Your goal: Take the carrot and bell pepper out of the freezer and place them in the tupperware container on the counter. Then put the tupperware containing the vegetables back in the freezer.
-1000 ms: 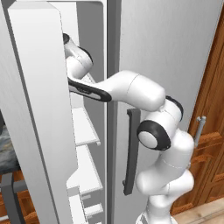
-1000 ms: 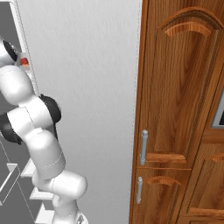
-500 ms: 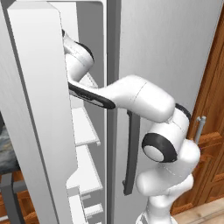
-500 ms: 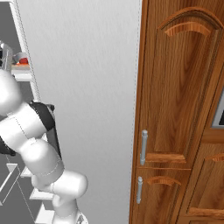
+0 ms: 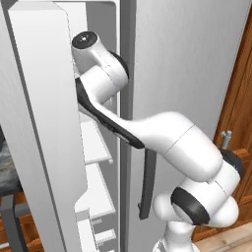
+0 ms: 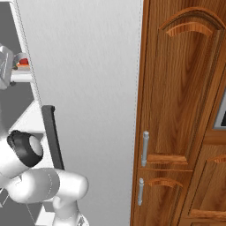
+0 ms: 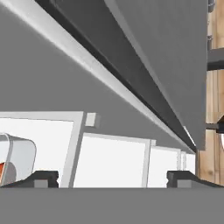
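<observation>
While the white, glossy arm [image 5: 167,142] reaches from the base into the open freezer [image 5: 93,147], its smooth rounded segments and dark joint rings curve up and leftward past the edge of the flat light-grey fridge door [image 6: 88,88]. A dark grey vertical handle [image 6: 53,137], straight and bar-shaped, runs down that door beside the arm.

Inside the freezer, flat white shelves [image 5: 96,142] are stacked one above another, each a thin rectangular slab with a squared front lip. The freezer's own door [image 5: 44,123] stands swung outward at the left, a tall matte grey-white panel.

The gripper [image 7: 111,177] has its two small dark finger tips spread wide apart at the bottom of the hand view, with nothing between them. Beyond the tips lie white rectangular shelf panels [image 7: 111,159] with pale raised borders, under a sloping grey wall.

The tupperware container [image 7: 17,157] shows as a light-grey, rounded-corner rim at the left edge of the hand view, resting on a white shelf; an orange-red patch shows inside it, too cropped to tell which vegetable it is. In the right base view, the same spot shows a small dark-red rounded lump, the bell pepper [image 6: 22,60], above an orange sliver on a high shelf.

To the right stand brown wood-grain cabinets [image 6: 185,110] with arched panel mouldings and slim cylindrical silver handles [image 6: 145,148].
</observation>
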